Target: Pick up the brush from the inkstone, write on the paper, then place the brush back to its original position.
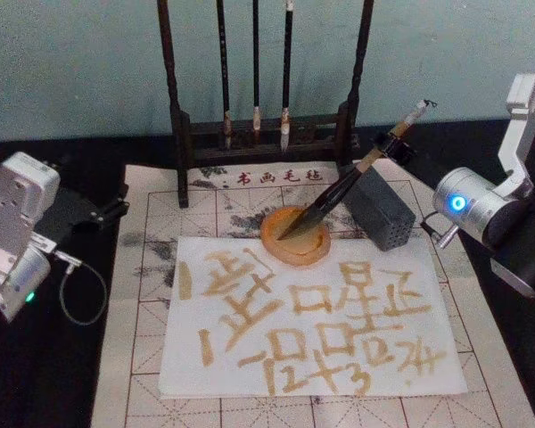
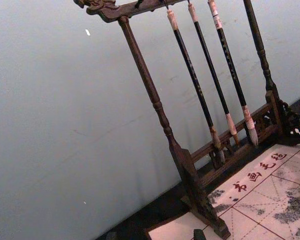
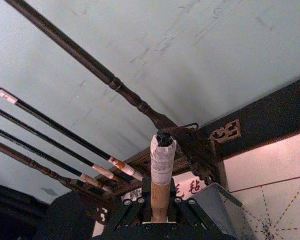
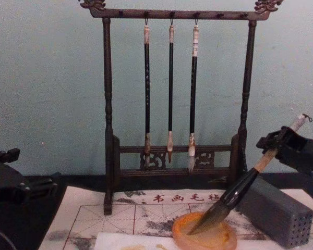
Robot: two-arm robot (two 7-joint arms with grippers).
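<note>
The brush leans steeply, its dark tuft resting in the round orange inkstone at the paper's far edge. My right gripper is shut on the tan upper shaft just below the whitish cap. In the chest view the right gripper holds the brush above the inkstone. The right wrist view has the brush's shaft rising between the right gripper fingers. The white paper carries several yellowish characters. My left gripper rests open at the table's left side.
A dark wooden rack with three thin hanging brushes stands behind the inkstone. A grey perforated block sits just right of the inkstone, under the brush's shaft. The cream grid mat lies under the paper. A loose cable loops at the left.
</note>
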